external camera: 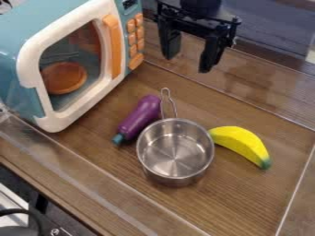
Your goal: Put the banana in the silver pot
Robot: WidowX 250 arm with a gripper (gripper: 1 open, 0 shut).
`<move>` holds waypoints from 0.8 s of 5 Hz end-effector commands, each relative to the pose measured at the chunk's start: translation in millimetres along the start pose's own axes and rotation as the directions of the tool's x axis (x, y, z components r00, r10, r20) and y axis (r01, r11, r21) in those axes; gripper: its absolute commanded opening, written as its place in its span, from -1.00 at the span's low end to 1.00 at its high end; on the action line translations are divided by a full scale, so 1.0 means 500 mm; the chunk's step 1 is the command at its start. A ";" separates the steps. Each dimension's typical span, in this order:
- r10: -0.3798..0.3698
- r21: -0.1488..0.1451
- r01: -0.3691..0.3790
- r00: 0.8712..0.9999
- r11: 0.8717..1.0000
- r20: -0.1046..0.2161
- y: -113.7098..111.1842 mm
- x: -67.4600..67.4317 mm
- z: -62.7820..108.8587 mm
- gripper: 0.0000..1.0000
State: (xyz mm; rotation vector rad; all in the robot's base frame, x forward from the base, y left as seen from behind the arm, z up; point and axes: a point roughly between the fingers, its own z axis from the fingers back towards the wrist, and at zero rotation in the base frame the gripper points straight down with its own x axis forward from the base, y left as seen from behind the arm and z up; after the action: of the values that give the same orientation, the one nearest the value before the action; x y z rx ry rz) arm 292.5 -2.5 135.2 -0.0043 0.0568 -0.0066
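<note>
A small yellow banana with greenish tips lies on the wooden table, just right of the silver pot. The pot stands upright and empty, its thin wire handle pointing toward the back. My black gripper hangs above the table behind the pot, pointing down, its two fingers spread apart with nothing between them. It is well clear of both the banana and the pot.
A teal-and-white toy microwave with a closed door stands at the back left. A purple eggplant with a green stem lies between the microwave and the pot. The table's raised edge runs along the right side.
</note>
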 end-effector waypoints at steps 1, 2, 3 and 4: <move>-0.004 -0.002 0.004 1.000 1.000 -0.012 -0.008 -0.002 -0.011 1.00; -0.030 -0.014 0.030 1.000 0.999 -0.008 -0.037 -0.009 -0.020 1.00; -0.033 -0.017 0.033 0.999 0.999 -0.012 -0.048 -0.012 -0.027 1.00; -0.035 -0.021 0.034 0.999 0.999 -0.018 -0.060 -0.016 -0.034 1.00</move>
State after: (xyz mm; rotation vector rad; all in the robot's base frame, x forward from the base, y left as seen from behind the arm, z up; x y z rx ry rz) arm 280.7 -31.3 107.4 -0.0223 0.1200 -0.0375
